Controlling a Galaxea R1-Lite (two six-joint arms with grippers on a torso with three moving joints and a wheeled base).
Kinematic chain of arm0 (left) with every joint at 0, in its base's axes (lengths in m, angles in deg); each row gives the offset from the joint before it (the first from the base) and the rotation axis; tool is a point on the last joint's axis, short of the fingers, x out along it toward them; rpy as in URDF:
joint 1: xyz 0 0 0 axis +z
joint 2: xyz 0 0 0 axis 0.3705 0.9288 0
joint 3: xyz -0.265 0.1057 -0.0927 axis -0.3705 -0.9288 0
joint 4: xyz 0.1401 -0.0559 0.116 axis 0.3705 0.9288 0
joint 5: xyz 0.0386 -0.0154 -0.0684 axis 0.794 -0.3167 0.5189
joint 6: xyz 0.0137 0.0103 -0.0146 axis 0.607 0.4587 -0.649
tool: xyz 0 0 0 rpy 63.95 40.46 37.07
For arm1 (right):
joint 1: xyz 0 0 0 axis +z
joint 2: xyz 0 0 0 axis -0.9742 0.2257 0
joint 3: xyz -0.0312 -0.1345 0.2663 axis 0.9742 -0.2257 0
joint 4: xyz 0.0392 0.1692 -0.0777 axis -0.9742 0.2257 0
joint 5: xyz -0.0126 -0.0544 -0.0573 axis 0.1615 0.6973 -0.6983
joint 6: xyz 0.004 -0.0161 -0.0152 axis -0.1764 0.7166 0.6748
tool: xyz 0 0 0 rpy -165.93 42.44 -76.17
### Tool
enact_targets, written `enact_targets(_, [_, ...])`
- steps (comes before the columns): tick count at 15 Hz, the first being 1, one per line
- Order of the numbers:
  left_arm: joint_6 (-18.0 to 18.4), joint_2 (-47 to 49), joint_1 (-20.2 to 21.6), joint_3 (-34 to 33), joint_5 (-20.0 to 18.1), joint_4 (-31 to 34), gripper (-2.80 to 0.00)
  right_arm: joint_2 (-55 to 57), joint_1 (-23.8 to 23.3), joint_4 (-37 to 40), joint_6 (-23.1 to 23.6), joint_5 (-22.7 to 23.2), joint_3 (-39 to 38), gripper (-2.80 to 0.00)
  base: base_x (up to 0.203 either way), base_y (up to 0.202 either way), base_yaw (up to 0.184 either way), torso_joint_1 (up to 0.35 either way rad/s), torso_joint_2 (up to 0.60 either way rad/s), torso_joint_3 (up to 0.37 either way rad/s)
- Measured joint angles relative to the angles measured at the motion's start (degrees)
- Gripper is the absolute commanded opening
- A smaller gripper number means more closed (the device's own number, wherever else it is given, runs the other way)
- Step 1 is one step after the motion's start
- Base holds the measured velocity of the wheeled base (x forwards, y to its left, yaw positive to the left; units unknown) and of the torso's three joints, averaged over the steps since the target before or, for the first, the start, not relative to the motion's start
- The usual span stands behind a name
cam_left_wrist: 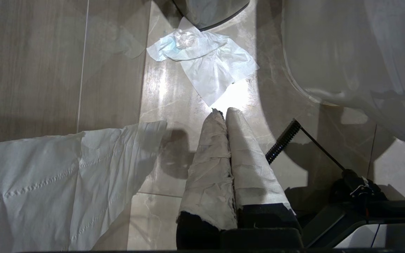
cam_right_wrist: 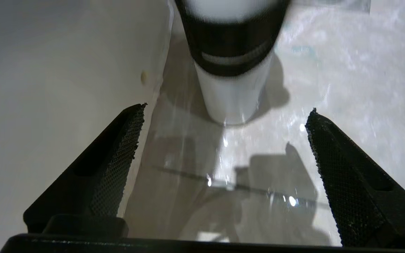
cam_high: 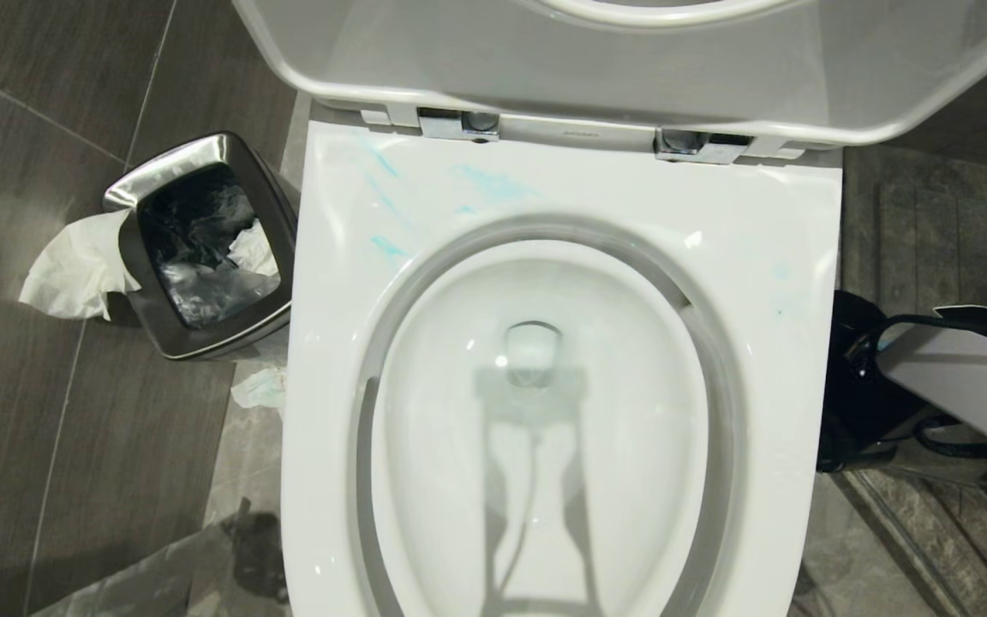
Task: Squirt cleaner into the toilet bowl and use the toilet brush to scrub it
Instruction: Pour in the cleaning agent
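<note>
Right tool [cam_right_wrist: 223, 140], fingers spread wide and empty, faces an upright white-and-black cylinder [cam_right_wrist: 232, 70] at upper centre, beside the bowl [cam_high: 562, 411]. Left tool [cam_left_wrist: 223, 116] is closed, holding nothing.

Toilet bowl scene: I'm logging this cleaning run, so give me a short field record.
toilet bowl: seat and lid raised, teal cleaner smeared on rear rim
waste bin: left of bowl, tissue hanging over its edge
left claw: shut, paper-wrapped, above floor tissue
right claw: open, empty, facing a white cylinder with black band
</note>
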Motion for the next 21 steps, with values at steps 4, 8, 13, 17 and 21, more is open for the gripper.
enact_targets(4, [0.00, 0.00, 0.00, 0.00, 0.02, 0.00, -2.80, 1.48, 0.20, 0.00, 2.23, 0.22, 4.66, 0.00, 0.000, 0.000, 0.000, 0.000, 0.00, 0.000])
enact_targets(8, [0.00, 0.00, -0.02, 0.00, -0.02, -0.02, -2.80, 2.31, 1.28, -0.02, 3.01, 0.23, 6.76, 0.00, 0.000, 0.000, 0.000, 0.000, 0.00, 0.000])
enact_targets(13, [0.02, 0.00, -0.02, 0.00, 0.00, -0.01, -2.80, 5.60, 1.55, -0.02, 7.98, 0.34, 13.43, 0.00, 0.000, 0.000, 0.000, 0.000, 0.00, 0.000])
enact_targets(17, [0.00, 0.00, 0.00, 0.00, -0.01, -0.03, -2.80, 7.03, 1.52, 0.00, 9.99, 0.34, 15.03, 0.00, 0.000, 0.000, 0.000, 0.000, 0.00, 0.000])
enact_targets(21, [0.00, 0.00, -0.05, 0.00, 0.00, 0.00, -2.80, 7.49, 0.69, -0.02, 12.32, 0.28, 16.27, 0.00, 0.000, 0.000, 0.000, 0.000, 0.00, 0.000])
